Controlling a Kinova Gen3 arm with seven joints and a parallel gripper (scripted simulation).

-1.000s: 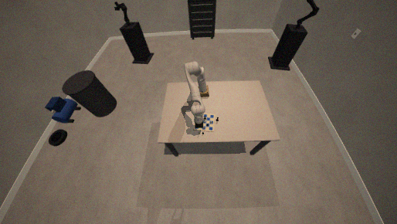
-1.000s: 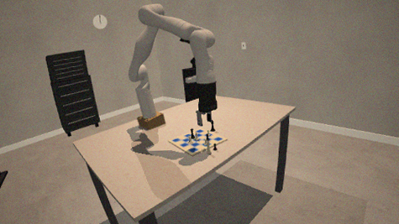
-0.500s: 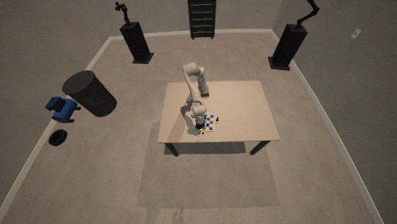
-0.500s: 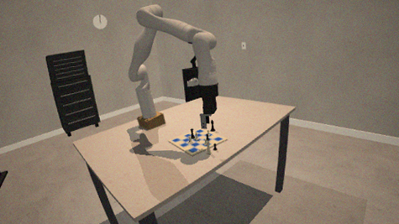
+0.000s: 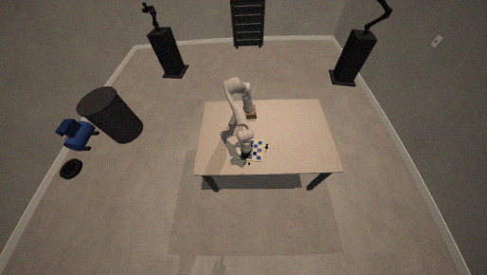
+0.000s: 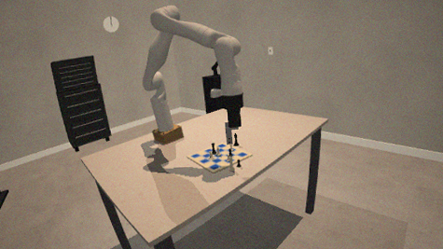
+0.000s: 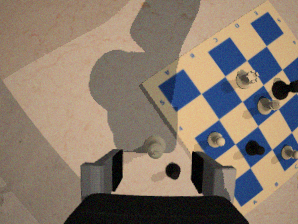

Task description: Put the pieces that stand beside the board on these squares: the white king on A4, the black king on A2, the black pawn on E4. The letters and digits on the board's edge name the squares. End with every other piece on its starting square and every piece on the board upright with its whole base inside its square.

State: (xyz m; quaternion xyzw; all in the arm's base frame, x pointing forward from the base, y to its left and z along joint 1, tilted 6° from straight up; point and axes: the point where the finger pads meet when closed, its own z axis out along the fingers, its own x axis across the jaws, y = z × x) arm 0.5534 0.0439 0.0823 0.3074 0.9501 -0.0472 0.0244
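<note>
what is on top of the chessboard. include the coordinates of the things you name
on the chessboard point(image 5: 259, 157) point(image 6: 214, 167) point(image 7: 201, 75), a white rook point(image 7: 242, 80), three other white pieces point(image 6: 229, 158) point(image 7: 216, 140) and two black pieces point(image 5: 255, 153) point(image 6: 230, 152) point(image 7: 253, 148) show; from above, the end effector point(image 5: 245, 156) point(image 6: 230, 140) point(image 7: 157, 165) covers part of it

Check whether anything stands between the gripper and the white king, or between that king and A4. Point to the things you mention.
The black pawn point(image 5: 249, 163) point(image 6: 238, 163) point(image 7: 173, 171) stands close beside the white king point(image 6: 232, 165) point(image 7: 155, 146), within the gap of the gripper point(image 5: 245, 155) point(image 6: 230, 142) point(image 7: 157, 165). Nothing visible stands between king and A4 point(image 7: 196, 116).
</note>
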